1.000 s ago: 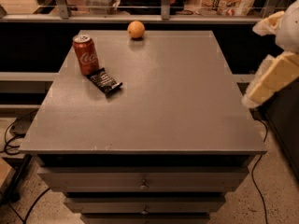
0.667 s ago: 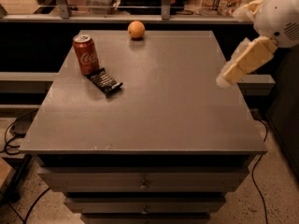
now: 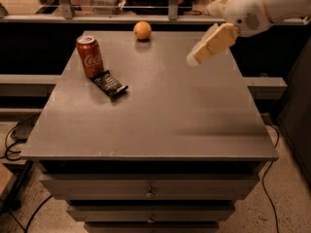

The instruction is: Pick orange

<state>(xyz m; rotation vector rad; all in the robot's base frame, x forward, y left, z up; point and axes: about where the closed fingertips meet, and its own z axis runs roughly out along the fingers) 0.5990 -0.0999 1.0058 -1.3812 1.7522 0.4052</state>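
Above the table's (image 3: 160, 125) far side, the gripper (image 3: 195, 58) hovers (orange (image 3: 142, 30) well apart).

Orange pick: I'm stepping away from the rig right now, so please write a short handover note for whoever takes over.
The end effector hovers above the right rear part of the table, holding nothing, to the right of the orange and apart from it.
The orange sits untouched near the table's far edge.
A Coca-Cola can stands upright at the left rear, with a dark snack bar lying just in front of it; both are well away from the fruit.
Done: nothing grasped yet.
Left: reach the orange, grasp it, lift it.
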